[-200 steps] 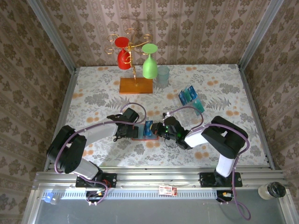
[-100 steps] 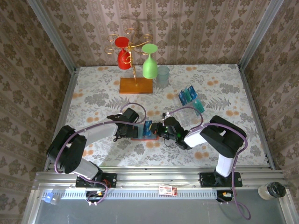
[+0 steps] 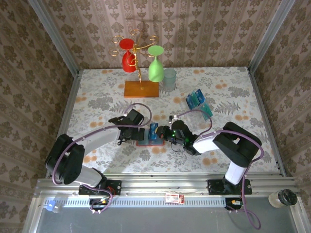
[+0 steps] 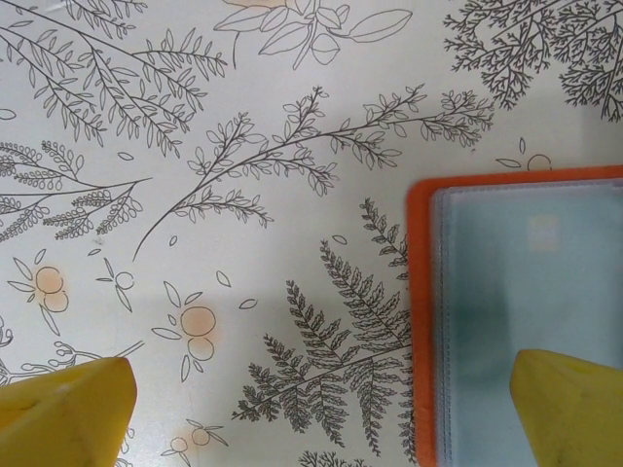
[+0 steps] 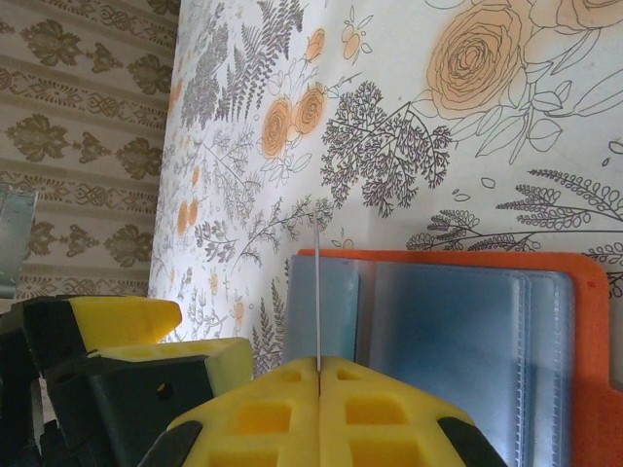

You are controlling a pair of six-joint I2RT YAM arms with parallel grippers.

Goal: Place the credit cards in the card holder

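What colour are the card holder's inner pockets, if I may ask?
Pale grey-blue pockets, best in left wrist view.

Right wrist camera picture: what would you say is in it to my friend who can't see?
The yellow right gripper is pinched shut on a thin credit card, seen edge-on and standing upright at the open orange card holder with its grey-blue pockets. The holder lies on a flowery table.
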